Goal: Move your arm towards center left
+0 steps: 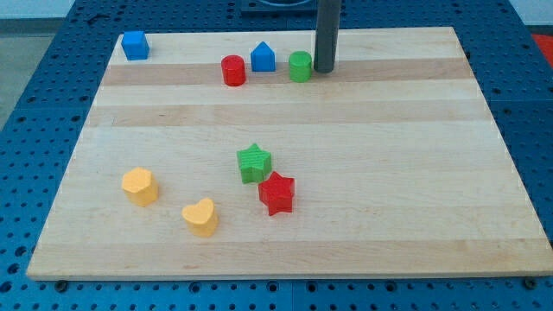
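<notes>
My tip (324, 70) ends a straight dark rod that stands upright, its long axis running vertically out of the view's top. There are no fingers to open or close. The tip rests on the wooden board (363, 173) near the view's top, just right of the green cylinder (300, 66), with the blue house-shaped block (263, 57) and red cylinder (233, 70) further left.
</notes>
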{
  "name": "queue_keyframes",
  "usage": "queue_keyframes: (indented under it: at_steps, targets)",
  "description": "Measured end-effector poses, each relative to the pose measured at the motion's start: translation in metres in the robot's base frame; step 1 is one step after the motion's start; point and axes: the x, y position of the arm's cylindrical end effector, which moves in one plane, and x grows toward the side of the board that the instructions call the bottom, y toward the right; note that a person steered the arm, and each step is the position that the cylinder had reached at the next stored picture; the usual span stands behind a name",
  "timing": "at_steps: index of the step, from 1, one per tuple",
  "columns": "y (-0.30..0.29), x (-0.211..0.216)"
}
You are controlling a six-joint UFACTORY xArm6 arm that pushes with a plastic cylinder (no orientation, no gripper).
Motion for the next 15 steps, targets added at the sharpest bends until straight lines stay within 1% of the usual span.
queue_keyframes:
  at_steps: [2,5,6,7,8,9,10,12,13,15]
  targets:
    - [-0.021,0.0]
    - [-0.007,0.0]
    - [0.027,0.019]
    - [0.036,0.061]
    - [0.003,0.098]
    - [-0.039,0.114]
    - [-0.09,0.115]
    - [-0.214,0.115]
    - [-0.254,0.114]
    - [-0.256,0.111]
